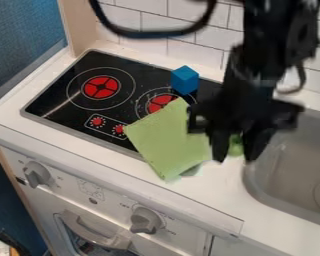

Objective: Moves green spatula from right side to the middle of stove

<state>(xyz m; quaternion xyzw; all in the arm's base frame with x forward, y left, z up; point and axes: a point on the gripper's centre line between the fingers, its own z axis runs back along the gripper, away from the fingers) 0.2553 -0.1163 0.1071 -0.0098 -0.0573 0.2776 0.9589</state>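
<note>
The black gripper (235, 156) hangs over the counter between the stove and the sink, its two fingers apart and pointing down. A small green piece (236, 145), perhaps part of the spatula, shows in the gap between the fingers; whether it lies between or behind them I cannot tell. The rest of it is hidden by the gripper and perhaps the cloth. Left of the gripper is the black stove (62, 107) with red burner marks.
A light green cloth (168, 140) lies across the stove's right front part and the counter (219, 197), with a greyish edge peeking out beneath it. A blue cube (185, 80) stands on the stove's back right. The sink (293, 165) is at the right, a tiled wall behind.
</note>
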